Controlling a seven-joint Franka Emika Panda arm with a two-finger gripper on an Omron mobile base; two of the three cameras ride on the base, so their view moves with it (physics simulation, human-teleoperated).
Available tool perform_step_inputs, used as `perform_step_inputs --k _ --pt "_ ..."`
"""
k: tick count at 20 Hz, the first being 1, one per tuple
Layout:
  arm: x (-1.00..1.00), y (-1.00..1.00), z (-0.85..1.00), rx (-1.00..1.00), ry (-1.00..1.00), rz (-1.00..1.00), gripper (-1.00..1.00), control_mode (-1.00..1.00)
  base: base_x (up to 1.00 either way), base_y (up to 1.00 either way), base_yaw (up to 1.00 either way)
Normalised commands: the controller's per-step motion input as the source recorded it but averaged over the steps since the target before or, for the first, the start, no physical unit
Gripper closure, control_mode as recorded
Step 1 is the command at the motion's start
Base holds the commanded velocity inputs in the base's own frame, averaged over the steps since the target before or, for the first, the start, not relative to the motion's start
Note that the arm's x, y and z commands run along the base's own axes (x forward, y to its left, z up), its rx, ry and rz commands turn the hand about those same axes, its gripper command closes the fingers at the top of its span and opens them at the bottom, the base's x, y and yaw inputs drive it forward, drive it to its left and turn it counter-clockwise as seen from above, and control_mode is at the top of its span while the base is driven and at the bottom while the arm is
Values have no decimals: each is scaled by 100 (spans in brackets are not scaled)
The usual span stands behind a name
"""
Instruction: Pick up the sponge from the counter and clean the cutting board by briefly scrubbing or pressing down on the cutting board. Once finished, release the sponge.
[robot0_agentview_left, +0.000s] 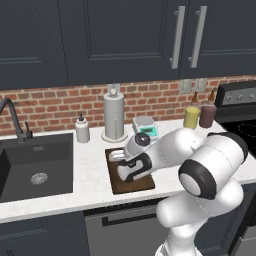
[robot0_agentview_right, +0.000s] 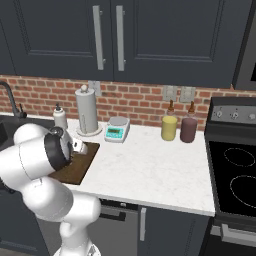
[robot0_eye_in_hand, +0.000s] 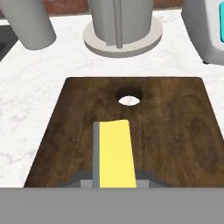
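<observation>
Ahead of gripper (robot0_eye_in_hand: 114, 186): bare cutting board (robot0_eye_in_hand: 175, 131); beyond it paper-towel holder (robot0_eye_in_hand: 122, 26), soap bottle (robot0_eye_in_hand: 30, 22), scale (robot0_eye_in_hand: 210, 30) block.

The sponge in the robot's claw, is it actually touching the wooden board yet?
Cannot tell. In the hand view the sponge sits in the gripper over the cutting board, but no view plainly shows contact or a gap beneath it.

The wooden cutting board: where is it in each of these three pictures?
Left base view: the cutting board lies on the counter at centre, partly behind the arm.
Right base view: it sits at the left, partly behind the arm.
Hand view: it spreads across the middle, with the yellow sponge above it between the gripper fingers.
Shared landmark: the paper towel holder stands just behind the board.
</observation>
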Motion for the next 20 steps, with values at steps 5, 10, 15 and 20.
perform_step_inputs --k 5,10,15,20 --pt "8 44 0 4 0 -1 100 -100 0 0 0" --pt "4 37 0 2 0 0 100 -100 0 0 0" --pt "0 -14 0 0 0 -1 100 -100 0 0 0" --pt "0 -71 0 0 0 -3 100 -100 0 0 0"
